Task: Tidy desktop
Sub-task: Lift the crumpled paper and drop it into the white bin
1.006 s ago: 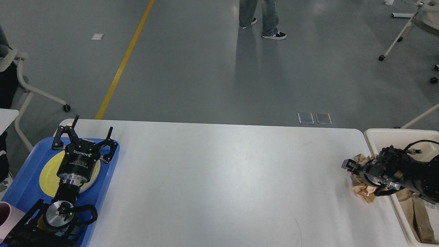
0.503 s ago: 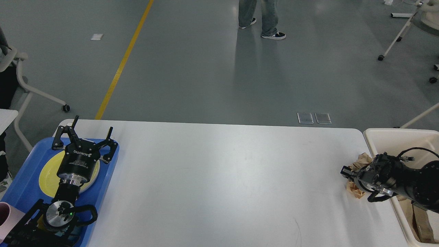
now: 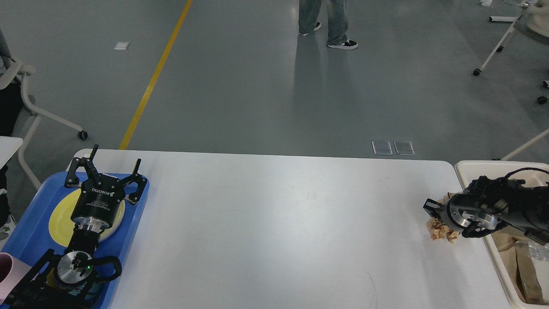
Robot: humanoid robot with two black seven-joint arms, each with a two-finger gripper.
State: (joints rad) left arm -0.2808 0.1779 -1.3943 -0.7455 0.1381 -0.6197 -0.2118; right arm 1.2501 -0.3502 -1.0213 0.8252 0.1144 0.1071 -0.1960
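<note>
The white desktop (image 3: 279,223) fills the lower half of the head view. A crumpled brown paper wad (image 3: 439,229) lies at its right edge, next to the cream bin (image 3: 467,171). My right gripper (image 3: 432,207) is directly over the wad and touches it. It is dark and seen end-on, so its fingers cannot be told apart. My left gripper (image 3: 107,165) is open and empty. It hovers above a yellow plate (image 3: 58,214) in the blue tray (image 3: 30,227) at the desktop's left end.
The cream bin holds brown paper scraps (image 3: 525,270). A pink cup (image 3: 6,268) stands at the tray's near left corner. A person's legs (image 3: 332,21) are on the floor beyond the table. A chair (image 3: 25,98) is at the far left.
My right gripper shifted slightly left and turned its wrist. The paper wad moved left with it, and less of it shows. The left arm has not moved.
</note>
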